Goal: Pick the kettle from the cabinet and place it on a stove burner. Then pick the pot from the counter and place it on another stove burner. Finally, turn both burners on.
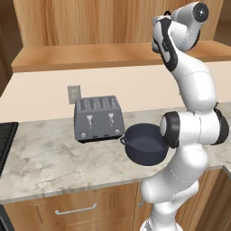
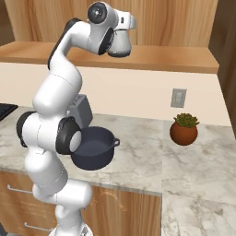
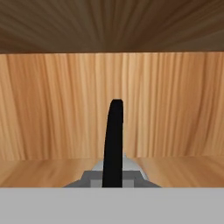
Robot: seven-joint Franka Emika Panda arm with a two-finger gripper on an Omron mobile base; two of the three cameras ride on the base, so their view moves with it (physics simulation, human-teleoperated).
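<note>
1. The kettle [image 3: 114, 168] is sitting on the open shelf of the cabinet [image 3: 175, 109], seen in the hand view low at centre, directly ahead of the hand. Its thin black arched handle [image 3: 113, 140] is rising upright from the silver-grey body and is showing edge-on, so its arch is running along the line of sight toward the shelf's back panel.
2. The gripper, reaching into the shelf above the desk, is standing with its fingers pressed together; whether they are pinching the handle cannot be told, as the tips are not showing.
3. The cabinet is showing light-brown wood grain, vertical on the back panel, with a darker underside above.
4. The pot [image 1: 145, 144] is resting upright on the desk [image 1: 45, 158], mouth up, just beside the toaster [image 1: 99, 118] and partly behind the arm's elbow. It is round, matte and dark blue-grey, with a small loop handle [image 2: 115, 142] at its rim.
5. The toaster is boxy and grey, its slots facing up and its front bearing two levers and small round knobs.
6. The desk is a pale marbled stone slab above wooden drawers with silver bar handles [image 1: 76, 210].
7. A terracotta plant pot [image 2: 183, 132] with a green succulent is standing well apart from the pot, below a grey wall outlet [image 2: 178, 97].
8. A black cooktop edge [image 1: 6, 144] is showing at the left.
</note>
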